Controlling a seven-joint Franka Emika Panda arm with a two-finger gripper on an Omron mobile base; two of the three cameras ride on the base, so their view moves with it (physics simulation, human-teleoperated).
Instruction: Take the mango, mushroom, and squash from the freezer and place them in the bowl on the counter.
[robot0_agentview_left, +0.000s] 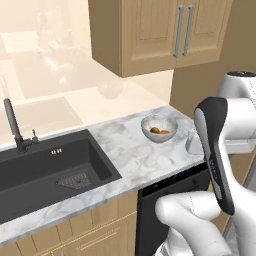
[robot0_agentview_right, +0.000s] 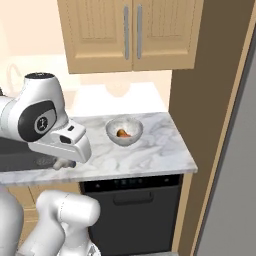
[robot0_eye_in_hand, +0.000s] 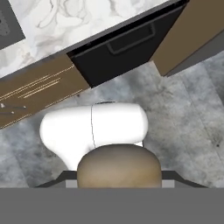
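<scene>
Your gripper (robot0_eye_in_hand: 118, 181) is closed on the mushroom (robot0_eye_in_hand: 119, 165), whose tan-brown cap sits low in the hand view, over the grey floor in front of the black under-counter appliance (robot0_eye_in_hand: 124, 46). The bowl (robot0_agentview_left: 159, 128) stands on the counter (robot0_agentview_left: 135, 155) right of the sink (robot0_agentview_left: 50, 167), above that appliance, with orange and brownish pieces inside. You can see the freezer (robot0_agentview_right: 232, 170) as a grey slab to the bowl's right.

Counter (robot0_agentview_left: 135, 155) – white marble, grey veins; bowl (robot0_agentview_left: 159, 128) mottled silver-grey, orange and brown inside; sink (robot0_agentview_left: 50, 170) dark grey; mushroom (robot0_eye_in_hand: 119, 165) tan-brown.
</scene>
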